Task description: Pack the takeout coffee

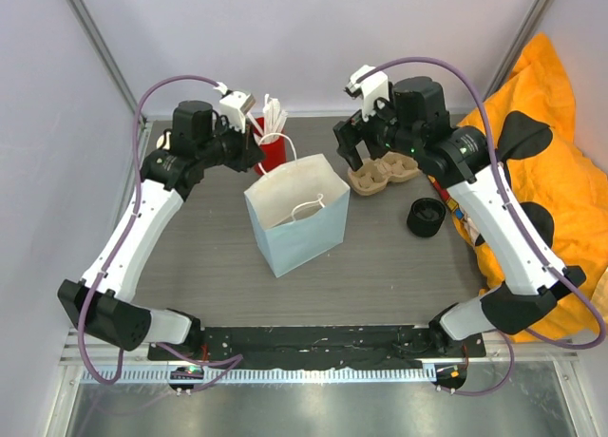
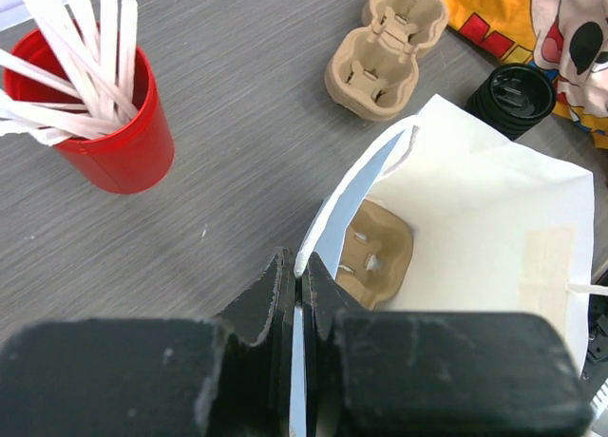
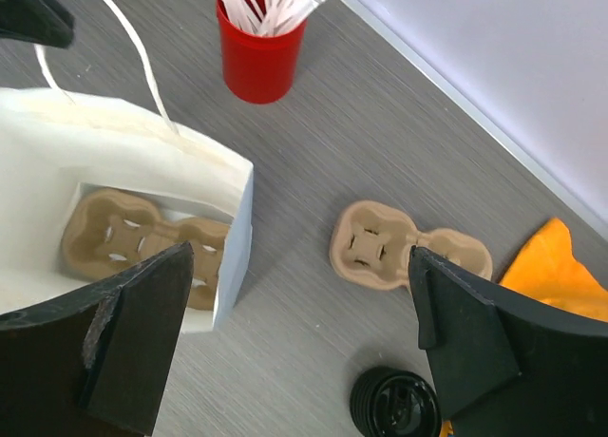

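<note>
We found left gripper (image 2: 296,271) clenched on paper bag (image 2: 494,209) handle, lower centre, propping it open; right gripper (image 3: 299,313) released, empty.

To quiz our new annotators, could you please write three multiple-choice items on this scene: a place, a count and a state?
1. The black lid lies: A) in the bag B) right of the bag C) left of the bag
2. Cardboard carriers in view: A) three B) one C) two
3. The left gripper: A) shut on the bag's handle B) open C) hidden
1B, on the table; 2C, one bagged, one on the table; 3A, jaws pinch the handle.
</note>
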`<state>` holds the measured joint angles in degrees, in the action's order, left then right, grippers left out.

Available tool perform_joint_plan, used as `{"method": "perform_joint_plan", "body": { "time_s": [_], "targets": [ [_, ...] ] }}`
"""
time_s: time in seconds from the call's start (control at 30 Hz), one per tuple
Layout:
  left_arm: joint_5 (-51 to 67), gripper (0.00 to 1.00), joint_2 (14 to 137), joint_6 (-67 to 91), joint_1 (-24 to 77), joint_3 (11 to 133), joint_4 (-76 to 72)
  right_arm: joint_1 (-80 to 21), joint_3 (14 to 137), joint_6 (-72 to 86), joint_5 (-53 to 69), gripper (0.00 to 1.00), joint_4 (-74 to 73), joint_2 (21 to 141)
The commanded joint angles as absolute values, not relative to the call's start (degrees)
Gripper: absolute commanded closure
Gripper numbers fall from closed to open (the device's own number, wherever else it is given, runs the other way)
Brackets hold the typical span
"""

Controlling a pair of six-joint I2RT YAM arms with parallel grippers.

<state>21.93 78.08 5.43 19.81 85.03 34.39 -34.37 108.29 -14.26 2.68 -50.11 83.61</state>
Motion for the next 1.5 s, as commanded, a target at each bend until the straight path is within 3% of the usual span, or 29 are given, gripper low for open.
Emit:
{"method": "perform_joint_plan", "body": {
  "time_s": [0.0,0.6,0.83,1.1,1.47],
  "targets": [
    [19.8,1.0,75.1,4.2,20.0,87.7,34.9,-33.4,105.8,-13.3,2.5,0.01,-46.0,79.5],
    [-2.0,1.0,65.9,-2.0,18.4,85.5,45.7,-31.1,100.6,-12.7,1.8,0.0,-42.9,77.1],
    [-6.2,1.0,62.3,-3.5,12.3,82.5,46.7,-31.1,100.9,-12.0,2.8,0.0,-42.6,78.5],
    [-4.3,1.0,61.1,-3.1,-3.0,79.5,46.4,-31.0,101.8,-11.7,3.7,0.0,-42.5,80.2],
    [7.6,0.99,60.9,-4.4,-25.2,79.2,45.1,-31.1,102.0,-11.3,5.2,0.0,-42.1,81.9]
  ]
}}
